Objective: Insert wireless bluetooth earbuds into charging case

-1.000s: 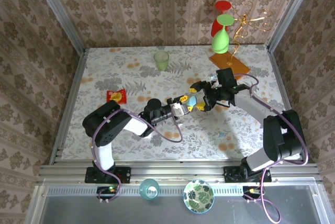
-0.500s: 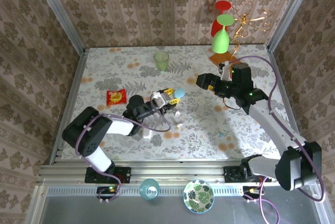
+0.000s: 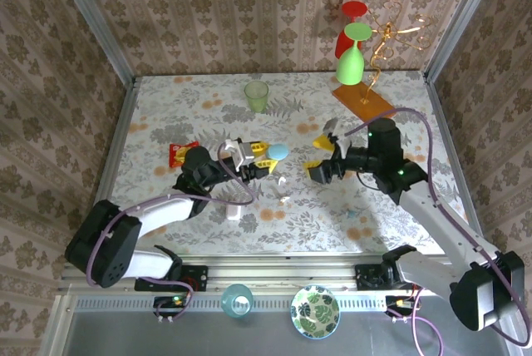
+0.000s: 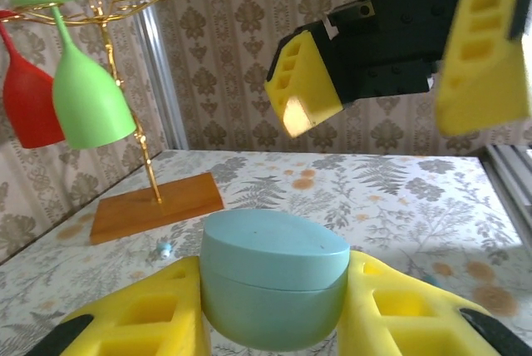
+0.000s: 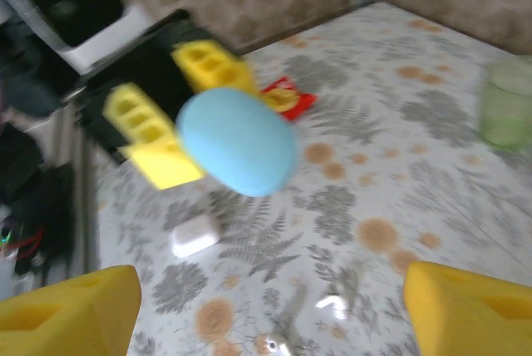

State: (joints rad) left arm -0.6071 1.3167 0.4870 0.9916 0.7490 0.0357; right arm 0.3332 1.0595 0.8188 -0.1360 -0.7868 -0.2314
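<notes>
The white charging case (image 3: 233, 213) lies on the table below my left forearm, and in the right wrist view the charging case (image 5: 195, 235) rests beyond the left gripper. Two small glossy white earbuds (image 3: 282, 182) lie on the table between the arms; the earbuds (image 5: 337, 304) look blurred from the right wrist. My left gripper (image 3: 268, 156) is shut on a light blue rounded disc (image 4: 274, 277), held above the table. My right gripper (image 3: 318, 155) is open, facing the disc (image 5: 238, 140) from a short gap to its right, holding nothing.
A green cup (image 3: 256, 96) stands at the back centre. A red packet (image 3: 184, 153) lies left of the left gripper. A gold stand on an orange base (image 3: 364, 96) holds a green glass (image 4: 87, 98) and a red glass (image 4: 29, 98) at the back right.
My left arm has drawn back to the left, carrying the blue disc. My right gripper has risen and turned, now facing the disc with wide jaws.
</notes>
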